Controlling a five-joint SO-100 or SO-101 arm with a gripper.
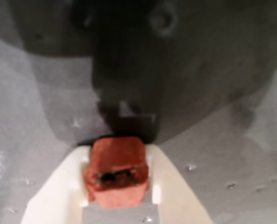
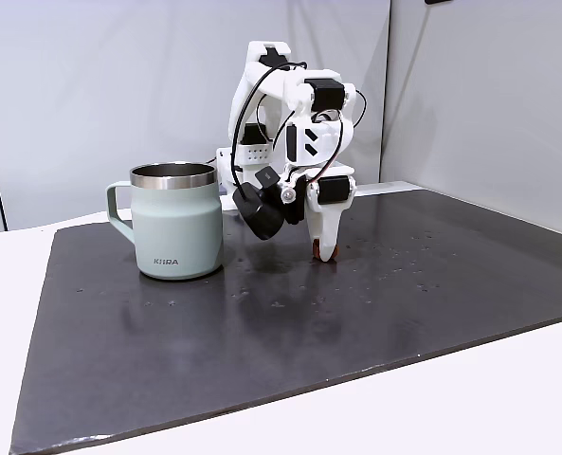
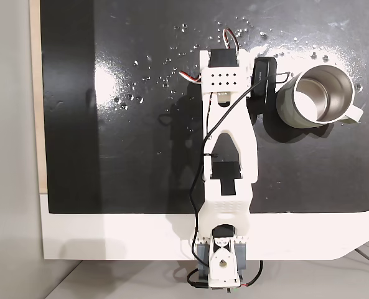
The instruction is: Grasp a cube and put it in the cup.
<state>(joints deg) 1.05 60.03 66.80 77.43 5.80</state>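
One cube, one cup: we see both on the dark mat (image 2: 262, 360) that lies on the white table (image 2: 508, 398).
Cube: in the wrist view the reddish-brown cube (image 1: 117, 170) sits between the two white fingers (image 1: 173, 186) — both seem to touch its sides.
Cube, place: in a fixed view it shows as a small brown spot (image 2: 319, 255) at the fingertips, down on the mat, toward the mat's far edge and about midway along it.
Gripper: the gripper (image 2: 326, 252) is narrow, closed around the cube, and points straight down; the jaws stand close together.
Cup: the sage-green cup (image 2: 174, 221) stands upright to the left in this fixed view, well apart from the cube; seen from above, its mouth (image 3: 313, 96) looks empty.
Step in hand: we judge it is the grasp — the cube looks gripped but not yet lifted.
Next move: we would lift higher than the steel rim, carry the cube sideways over the opening, then release.
Care: the cube is tiny and irregular, so it may slip.
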